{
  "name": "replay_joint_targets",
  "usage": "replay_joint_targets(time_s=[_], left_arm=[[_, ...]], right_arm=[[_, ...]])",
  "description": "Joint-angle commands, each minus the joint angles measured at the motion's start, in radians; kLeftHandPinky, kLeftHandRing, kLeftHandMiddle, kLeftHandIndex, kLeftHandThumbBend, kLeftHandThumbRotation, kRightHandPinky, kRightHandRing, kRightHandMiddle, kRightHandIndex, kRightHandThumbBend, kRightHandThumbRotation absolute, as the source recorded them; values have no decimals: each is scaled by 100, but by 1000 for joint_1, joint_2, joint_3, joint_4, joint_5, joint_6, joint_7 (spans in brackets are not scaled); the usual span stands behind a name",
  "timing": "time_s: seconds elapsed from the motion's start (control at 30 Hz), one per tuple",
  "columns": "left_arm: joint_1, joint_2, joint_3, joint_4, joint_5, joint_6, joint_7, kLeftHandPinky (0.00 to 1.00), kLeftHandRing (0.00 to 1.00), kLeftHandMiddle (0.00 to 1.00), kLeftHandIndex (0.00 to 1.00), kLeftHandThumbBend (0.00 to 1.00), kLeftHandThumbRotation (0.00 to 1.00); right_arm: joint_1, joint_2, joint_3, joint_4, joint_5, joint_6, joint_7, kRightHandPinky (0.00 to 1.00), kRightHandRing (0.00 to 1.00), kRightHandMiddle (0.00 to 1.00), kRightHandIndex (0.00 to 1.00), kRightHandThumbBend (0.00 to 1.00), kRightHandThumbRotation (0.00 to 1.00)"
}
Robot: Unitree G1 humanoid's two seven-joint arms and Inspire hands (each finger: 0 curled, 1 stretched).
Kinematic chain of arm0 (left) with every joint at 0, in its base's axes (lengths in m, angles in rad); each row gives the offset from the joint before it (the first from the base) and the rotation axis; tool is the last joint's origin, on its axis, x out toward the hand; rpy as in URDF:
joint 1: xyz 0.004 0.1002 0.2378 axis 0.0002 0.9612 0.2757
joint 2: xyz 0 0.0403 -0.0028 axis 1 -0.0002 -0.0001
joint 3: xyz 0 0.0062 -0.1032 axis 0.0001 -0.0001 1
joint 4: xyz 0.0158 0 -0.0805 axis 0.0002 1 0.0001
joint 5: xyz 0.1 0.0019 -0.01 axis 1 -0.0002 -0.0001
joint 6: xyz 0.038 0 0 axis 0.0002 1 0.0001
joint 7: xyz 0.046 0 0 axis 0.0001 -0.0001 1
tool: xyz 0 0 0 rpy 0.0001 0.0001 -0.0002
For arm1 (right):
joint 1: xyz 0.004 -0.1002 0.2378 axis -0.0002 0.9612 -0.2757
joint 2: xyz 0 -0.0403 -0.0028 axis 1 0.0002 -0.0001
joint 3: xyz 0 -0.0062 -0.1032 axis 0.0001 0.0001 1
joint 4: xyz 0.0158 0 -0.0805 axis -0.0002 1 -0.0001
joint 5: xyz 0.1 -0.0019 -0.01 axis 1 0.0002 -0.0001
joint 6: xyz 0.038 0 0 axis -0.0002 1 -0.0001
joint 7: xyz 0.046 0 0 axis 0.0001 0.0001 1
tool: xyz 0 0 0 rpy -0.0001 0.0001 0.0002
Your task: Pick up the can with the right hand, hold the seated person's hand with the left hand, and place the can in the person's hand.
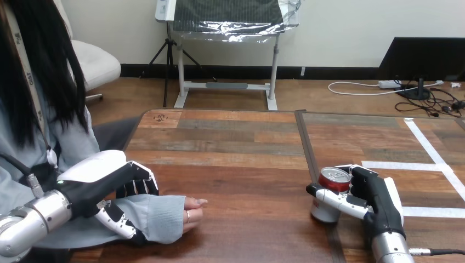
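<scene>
Head view, right hand [379, 198] gripping upright can [332, 179], left hand [105, 183] clasping person's wrist [160, 217]

Part of can [334, 177] hidden by right hand [380, 200]; person's hand [192, 211] mostly under sleeve [159, 217].

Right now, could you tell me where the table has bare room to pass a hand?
Bare: the table between the person's hand and the can, and its far half. Crowded: left hand clasping the person's wrist, right hand round the can.
</scene>
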Motion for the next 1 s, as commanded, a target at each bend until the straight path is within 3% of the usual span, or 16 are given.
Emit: replay_joint_targets(time_s=[0.0, 0.97], left_arm=[[-77, 4, 16, -2, -14, -17, 24, 44, 46, 50, 52, 99, 0], [-75, -1, 18, -21, -22, -22, 12, 43, 46, 50, 52, 99, 0]], right_arm=[[-53, -3, -2, -41, 11, -20, 20, 36, 41, 48, 50, 77, 0], [-86, -23, 13, -77, -11, -50, 58, 38, 42, 48, 50, 76, 0]])
